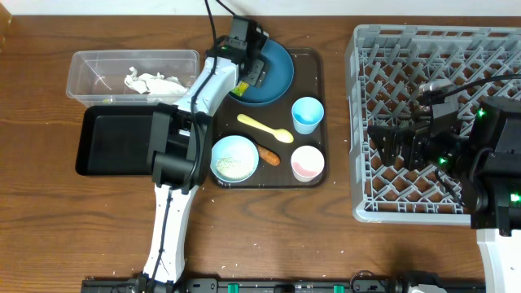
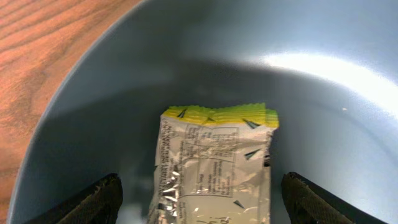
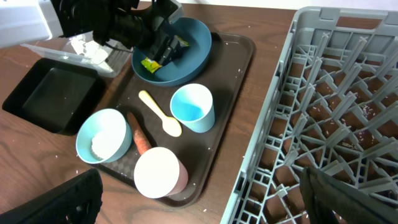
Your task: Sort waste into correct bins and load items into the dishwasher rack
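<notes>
My left gripper (image 1: 248, 69) is open over the dark blue plate (image 1: 277, 73). Its fingers straddle the yellow-green wrapper (image 2: 214, 162) lying on the plate (image 2: 323, 112) without touching it. My right gripper (image 1: 399, 142) is open and empty above the left part of the grey dishwasher rack (image 1: 383, 199). The clear tub (image 1: 85, 65) holds white paper scraps (image 1: 151, 81), with the black tray (image 1: 106, 142) below it. The pale bowl (image 1: 234, 157) holds rice. The orange-brown food piece (image 1: 269, 155), yellow spoon (image 1: 264, 128), pale blue cup (image 1: 308, 114) and pink cup (image 1: 308, 163) sit nearby.
The plate, cups, bowl, spoon and food piece all rest on a dark brown serving tray (image 1: 316, 61) between the bins and the rack. The right wrist view shows the rack's lattice (image 3: 323, 93) close below and the tray's edge (image 3: 242, 56).
</notes>
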Tool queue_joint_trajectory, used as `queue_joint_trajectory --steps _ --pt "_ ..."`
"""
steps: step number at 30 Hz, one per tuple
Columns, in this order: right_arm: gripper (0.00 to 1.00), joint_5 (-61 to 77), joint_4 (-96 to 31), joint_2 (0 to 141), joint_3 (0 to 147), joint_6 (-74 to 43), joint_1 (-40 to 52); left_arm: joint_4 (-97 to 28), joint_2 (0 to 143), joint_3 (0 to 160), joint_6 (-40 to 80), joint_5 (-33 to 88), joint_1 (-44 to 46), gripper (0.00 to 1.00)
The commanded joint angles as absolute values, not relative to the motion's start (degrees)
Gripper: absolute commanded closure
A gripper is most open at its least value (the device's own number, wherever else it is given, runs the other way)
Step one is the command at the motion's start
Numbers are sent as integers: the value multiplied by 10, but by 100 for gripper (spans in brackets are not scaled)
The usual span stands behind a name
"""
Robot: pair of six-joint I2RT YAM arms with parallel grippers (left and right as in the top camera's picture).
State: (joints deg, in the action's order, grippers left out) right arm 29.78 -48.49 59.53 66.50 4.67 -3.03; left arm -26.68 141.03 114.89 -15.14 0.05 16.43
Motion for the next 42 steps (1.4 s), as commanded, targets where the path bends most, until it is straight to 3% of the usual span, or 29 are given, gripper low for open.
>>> queue_joint_trajectory --steps 1,4,6,7,9,13,24,32,36,42 --pt "1 298 -486 596 676 48 -26 -273 1443 1149 -158 -7 159 16" --pt "1 298 -485 596 676 48 -26 -273 1444 1149 -158 -6 159 18" --pt "1 298 -484 596 676 48 -26 -273 1444 1149 -158 -6 161 35" --pt "1 298 -484 596 676 48 -26 -273 1444 1149 -158 -6 161 50" --pt "1 298 -482 596 676 48 -26 -277 1444 1149 -157 -6 163 70" --pt "1 298 -480 596 676 48 -26 -288 1439 1149 -146 -6 166 94" --pt "1 298 -480 596 676 48 -26 -330 1328 1149 -41 -4 167 94" --pt "1 298 -480 596 676 48 -26 -388 1216 1149 -29 -14 158 94" --pt "1 298 -481 596 676 48 -26 -416 1198 1149 -6 -84 133 94" --pt "1 298 -482 596 676 48 -26 -482 1200 1138 172 -187 57 94"
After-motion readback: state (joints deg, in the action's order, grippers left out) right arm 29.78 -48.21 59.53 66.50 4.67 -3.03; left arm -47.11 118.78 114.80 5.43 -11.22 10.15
